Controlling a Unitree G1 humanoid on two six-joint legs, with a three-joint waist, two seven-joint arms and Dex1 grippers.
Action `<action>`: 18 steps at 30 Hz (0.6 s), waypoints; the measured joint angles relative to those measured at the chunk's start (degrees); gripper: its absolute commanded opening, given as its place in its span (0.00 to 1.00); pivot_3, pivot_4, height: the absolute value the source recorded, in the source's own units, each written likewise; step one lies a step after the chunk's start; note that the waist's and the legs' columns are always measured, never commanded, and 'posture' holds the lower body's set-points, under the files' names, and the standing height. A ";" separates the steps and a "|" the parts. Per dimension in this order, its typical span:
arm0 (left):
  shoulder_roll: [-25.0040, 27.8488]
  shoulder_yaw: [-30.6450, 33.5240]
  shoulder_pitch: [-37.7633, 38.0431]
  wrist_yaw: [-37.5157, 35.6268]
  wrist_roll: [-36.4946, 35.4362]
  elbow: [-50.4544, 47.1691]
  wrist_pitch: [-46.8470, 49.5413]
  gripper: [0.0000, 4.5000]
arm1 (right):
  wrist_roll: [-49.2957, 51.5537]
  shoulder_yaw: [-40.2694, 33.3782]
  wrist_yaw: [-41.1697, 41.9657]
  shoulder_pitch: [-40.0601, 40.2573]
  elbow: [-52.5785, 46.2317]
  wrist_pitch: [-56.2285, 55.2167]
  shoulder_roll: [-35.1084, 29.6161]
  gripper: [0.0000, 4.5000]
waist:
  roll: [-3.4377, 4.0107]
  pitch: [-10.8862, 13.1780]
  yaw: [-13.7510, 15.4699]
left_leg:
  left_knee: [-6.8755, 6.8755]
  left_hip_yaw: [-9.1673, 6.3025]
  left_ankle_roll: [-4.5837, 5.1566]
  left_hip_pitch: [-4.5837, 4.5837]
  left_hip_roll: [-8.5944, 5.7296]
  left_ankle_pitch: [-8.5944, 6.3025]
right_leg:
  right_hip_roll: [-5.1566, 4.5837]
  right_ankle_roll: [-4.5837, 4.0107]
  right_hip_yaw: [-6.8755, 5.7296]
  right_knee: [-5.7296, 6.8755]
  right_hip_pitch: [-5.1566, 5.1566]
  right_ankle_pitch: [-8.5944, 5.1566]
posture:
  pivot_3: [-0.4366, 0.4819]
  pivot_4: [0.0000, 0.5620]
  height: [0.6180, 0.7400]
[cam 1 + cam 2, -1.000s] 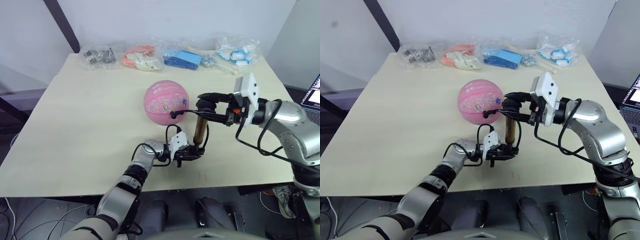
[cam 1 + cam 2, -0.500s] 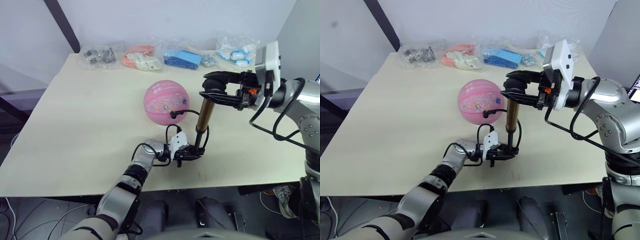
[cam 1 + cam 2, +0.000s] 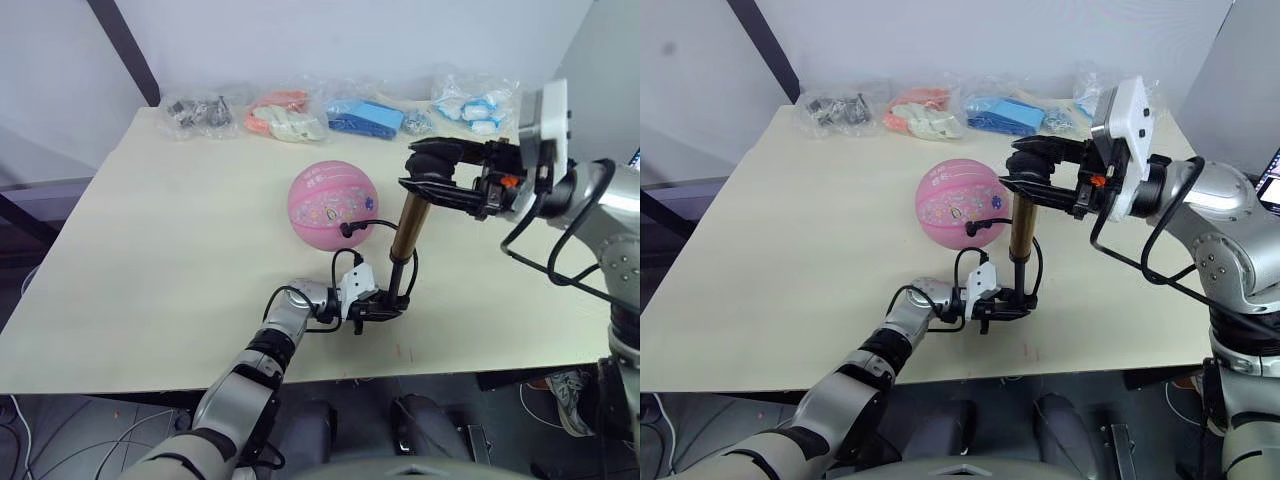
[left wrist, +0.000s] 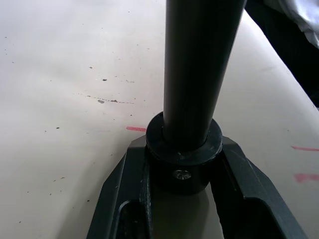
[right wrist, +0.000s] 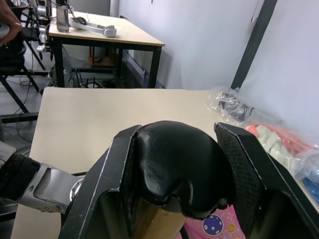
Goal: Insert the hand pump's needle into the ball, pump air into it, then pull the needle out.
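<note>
My right pincer [image 3: 1025, 177] grips the T-handle [image 5: 177, 167] directly above the upright hand pump [image 3: 1021, 231], left pincer [image 3: 385, 305] clamping its base.

Lab or office — plain worktables [image 5: 99, 32], laptop [image 3: 627, 190]

From my end I can't make out the needle at all, it's too tiny where the hose [image 3: 357, 226] meets the ball [image 3: 333, 204]. The hand pump [image 3: 404, 240] has its handle buried in the right pincer [image 3: 424, 172], and its base cap [image 4: 183, 159] sits wedged in the left pincer [image 3: 384, 305].
</note>
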 measured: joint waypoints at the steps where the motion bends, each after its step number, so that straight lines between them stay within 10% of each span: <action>1: 0.05 -0.05 -0.01 0.11 0.14 0.08 -0.05 0.24 | -1.07 0.29 -0.14 2.67 -0.95 -1.73 0.64 0.43 | 0.00 -0.04 -0.03 | 0.00 0.00 0.00 0.06 0.01 0.00 | 0.01 0.00 0.00 0.00 0.05 0.00 | 0.48 0.27 1.00; 18: 0.20 -0.05 -0.11 0.10 0.98 0.11 -0.30 0.24 | -11.58 7.36 -0.37 13.25 -0.81 -9.63 4.62 0.43 | -0.04 -0.18 -0.14 | 0.00 0.02 0.00 0.11 0.02 0.00 | 0.02 0.00 0.00 0.02 0.08 -0.01 | 0.48 0.27 1.00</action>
